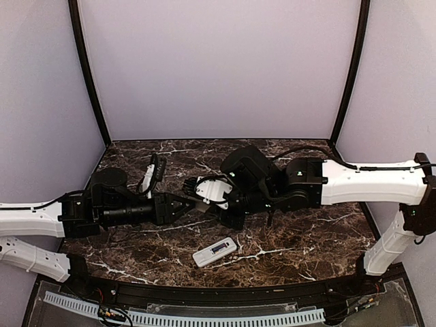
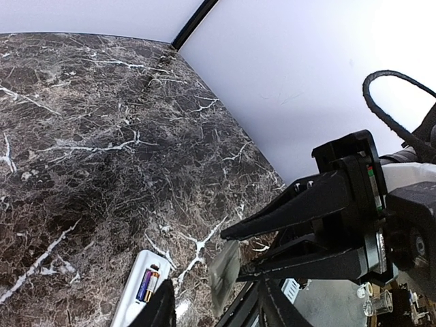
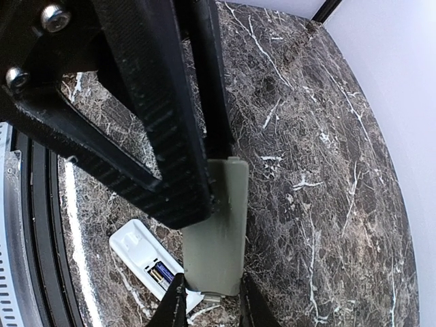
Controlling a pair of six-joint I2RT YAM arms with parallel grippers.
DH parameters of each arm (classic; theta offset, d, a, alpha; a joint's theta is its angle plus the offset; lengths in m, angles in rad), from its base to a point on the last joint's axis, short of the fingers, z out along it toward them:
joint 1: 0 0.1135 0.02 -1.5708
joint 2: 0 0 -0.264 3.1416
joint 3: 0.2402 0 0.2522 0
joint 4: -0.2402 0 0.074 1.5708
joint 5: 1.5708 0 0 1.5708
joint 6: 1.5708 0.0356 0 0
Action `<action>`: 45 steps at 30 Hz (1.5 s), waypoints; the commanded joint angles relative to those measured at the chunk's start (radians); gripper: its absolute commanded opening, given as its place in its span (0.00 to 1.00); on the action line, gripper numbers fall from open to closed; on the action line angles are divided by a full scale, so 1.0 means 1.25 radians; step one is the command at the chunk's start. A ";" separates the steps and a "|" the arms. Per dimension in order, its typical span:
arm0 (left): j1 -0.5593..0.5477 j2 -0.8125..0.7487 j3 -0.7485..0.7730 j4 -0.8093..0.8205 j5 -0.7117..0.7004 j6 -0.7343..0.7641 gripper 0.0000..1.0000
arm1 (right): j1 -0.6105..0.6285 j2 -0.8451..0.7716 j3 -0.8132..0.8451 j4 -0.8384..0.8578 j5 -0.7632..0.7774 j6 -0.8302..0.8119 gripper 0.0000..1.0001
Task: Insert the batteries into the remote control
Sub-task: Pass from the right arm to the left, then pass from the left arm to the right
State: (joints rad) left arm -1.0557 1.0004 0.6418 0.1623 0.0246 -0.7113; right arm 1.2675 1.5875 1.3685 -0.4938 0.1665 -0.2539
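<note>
The white remote control (image 1: pixel 215 251) lies back up near the table's front edge. Its compartment is open and holds two batteries (image 2: pixel 148 285), which also show in the right wrist view (image 3: pixel 160 274). The remote shows in both wrist views (image 2: pixel 133 303) (image 3: pixel 136 245). The separate back cover (image 3: pixel 216 231) is held in the air above the table. My right gripper (image 3: pixel 211 303) is shut on its lower end. My left gripper (image 2: pixel 216 310) is open, with one jaw on each side of the cover (image 2: pixel 225 276). In the top view the grippers meet at the cover (image 1: pixel 210 191).
The table is dark marble. Grey walls close in the back and sides. A white slotted rail (image 1: pixel 204 317) runs along the front edge.
</note>
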 commanded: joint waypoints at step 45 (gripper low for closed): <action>-0.044 -0.104 0.111 0.379 0.068 0.288 0.00 | -0.115 -0.235 -0.180 0.730 -0.403 0.563 0.69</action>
State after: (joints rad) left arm -1.0893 0.8566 0.7673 0.5098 0.0776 -0.3870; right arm 1.1240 1.2301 1.0992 0.2790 -0.2520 0.3077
